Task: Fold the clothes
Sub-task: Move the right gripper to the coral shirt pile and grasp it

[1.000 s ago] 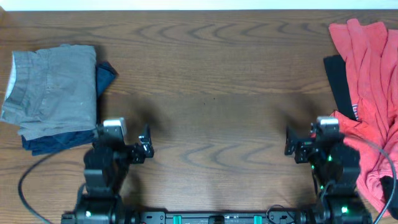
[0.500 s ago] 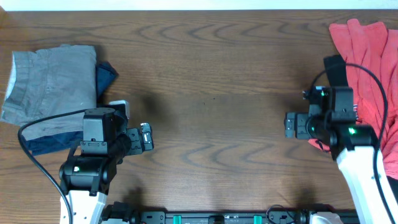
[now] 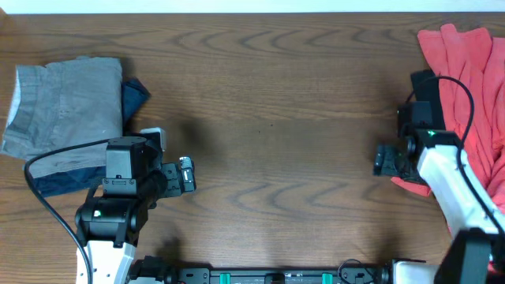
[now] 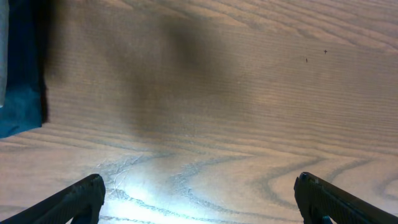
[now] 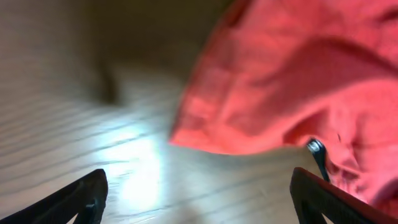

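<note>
Your red T-shirt (image 3: 473, 87) lies bunched at the three o'clock edge of the surface (image 3: 276, 102), with a black garment (image 3: 422, 91) beside it. Your right pincer (image 3: 387, 161) hovers near the shirt's edge, fingers apart. Your left pincer (image 3: 186, 173), at eight o'clock, is also spread wide.

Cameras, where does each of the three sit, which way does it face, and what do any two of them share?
Overhead: fixed above the table, looking straight down; both arms show, with left gripper and right gripper.
Left wrist: on the left arm, facing bare wood and a blue garment; its open fingertips show below.
Right wrist: on the right arm, facing the red shirt at its edge; its open fingertips show below.
Shared: overhead also shows the blue garment and the red shirt.
</note>
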